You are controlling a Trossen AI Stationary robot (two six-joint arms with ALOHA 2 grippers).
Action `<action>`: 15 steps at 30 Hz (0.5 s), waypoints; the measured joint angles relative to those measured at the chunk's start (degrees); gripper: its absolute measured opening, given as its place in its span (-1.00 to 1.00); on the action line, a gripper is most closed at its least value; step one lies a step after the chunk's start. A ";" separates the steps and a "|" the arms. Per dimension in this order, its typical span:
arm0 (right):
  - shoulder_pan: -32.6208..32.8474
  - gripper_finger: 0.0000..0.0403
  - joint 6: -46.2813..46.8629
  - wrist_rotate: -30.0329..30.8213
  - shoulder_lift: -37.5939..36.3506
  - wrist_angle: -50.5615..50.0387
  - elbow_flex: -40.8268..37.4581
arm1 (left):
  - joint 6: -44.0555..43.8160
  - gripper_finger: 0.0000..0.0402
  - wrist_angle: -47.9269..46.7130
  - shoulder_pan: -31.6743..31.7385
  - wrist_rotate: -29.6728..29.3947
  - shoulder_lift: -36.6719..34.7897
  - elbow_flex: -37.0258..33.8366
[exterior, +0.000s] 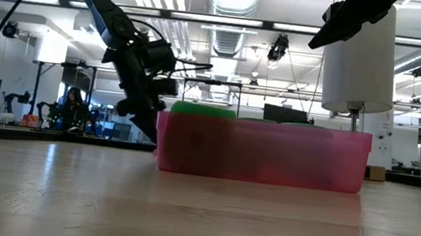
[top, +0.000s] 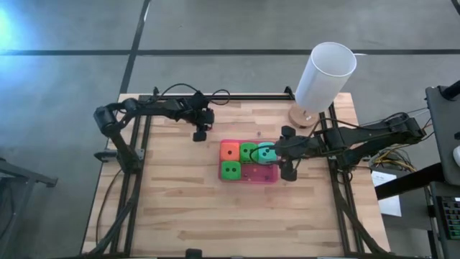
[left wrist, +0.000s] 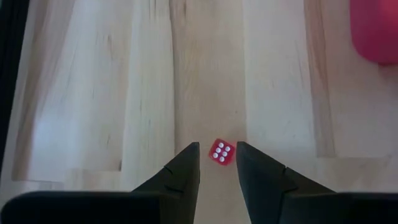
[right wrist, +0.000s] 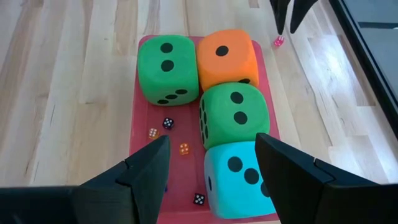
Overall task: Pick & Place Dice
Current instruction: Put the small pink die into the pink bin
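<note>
Pale wooden planks form the table (top: 180,208), with a workshop hall showing beyond it in the low view. On it lies a pink tray (right wrist: 146,124) carrying four soft cubes with black pips: a green die (right wrist: 166,68), an orange die (right wrist: 227,57), a second green die (right wrist: 233,115) and a teal die (right wrist: 239,177), packed touching each other. Tiny hard dice (right wrist: 168,123) are scattered on the tray's bare strip. The right gripper (right wrist: 211,168) hangs over the teal die with fingers spread, gripping nothing. The left gripper (left wrist: 217,163) hovers away from the tray with a narrow gap, over a tiny red die (left wrist: 221,151) with white pips that lies on the wood. A tall white cylinder (top: 325,75) stands at the table's far edge. No writing is readable.
</note>
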 joint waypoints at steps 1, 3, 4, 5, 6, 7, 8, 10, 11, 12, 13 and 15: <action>0.00 0.15 -0.01 0.00 0.00 0.01 0.00 | -0.40 -0.46 0.00 -0.02 0.01 0.00 0.00; 0.01 0.15 0.00 0.00 0.00 0.07 0.00 | -0.18 -0.46 0.00 -0.02 0.00 0.00 0.00; 0.01 0.15 0.00 0.00 0.00 0.07 0.00 | 0.74 -0.46 0.00 -0.02 -0.03 0.00 0.00; 0.02 0.15 -0.02 0.00 0.00 0.08 0.00 | 1.09 -0.46 -0.01 -0.01 -0.30 0.00 0.00; 0.00 0.15 0.00 0.00 0.00 0.12 0.00 | 1.05 -0.46 -0.09 -0.02 -0.62 0.00 0.00; 0.00 0.15 0.00 0.00 0.00 0.12 0.00 | 1.04 -0.46 -0.18 -0.02 -0.83 0.00 0.00; 0.02 0.15 -0.09 0.00 0.00 0.12 0.00 | 1.10 -0.46 -0.23 -0.02 -0.89 0.00 0.00; 0.02 0.15 -0.66 0.00 0.00 0.16 0.00 | 1.83 -0.46 -0.49 -0.19 -0.91 0.00 0.00; 0.01 0.15 -1.07 0.00 0.00 0.16 0.00 | 1.94 -0.46 -0.50 -0.35 -0.93 0.00 -0.02; 0.00 0.15 -1.32 0.00 0.00 0.18 0.00 | 1.94 -0.46 -0.35 -0.56 -0.91 0.00 -0.02; 0.00 0.15 -1.47 0.00 0.00 0.18 0.00 | 1.92 -0.46 -0.14 -0.79 -0.91 0.00 -0.02; 0.01 0.15 -1.47 0.00 0.00 0.20 0.00 | 1.94 -0.43 0.11 -1.34 -0.91 -0.04 -0.02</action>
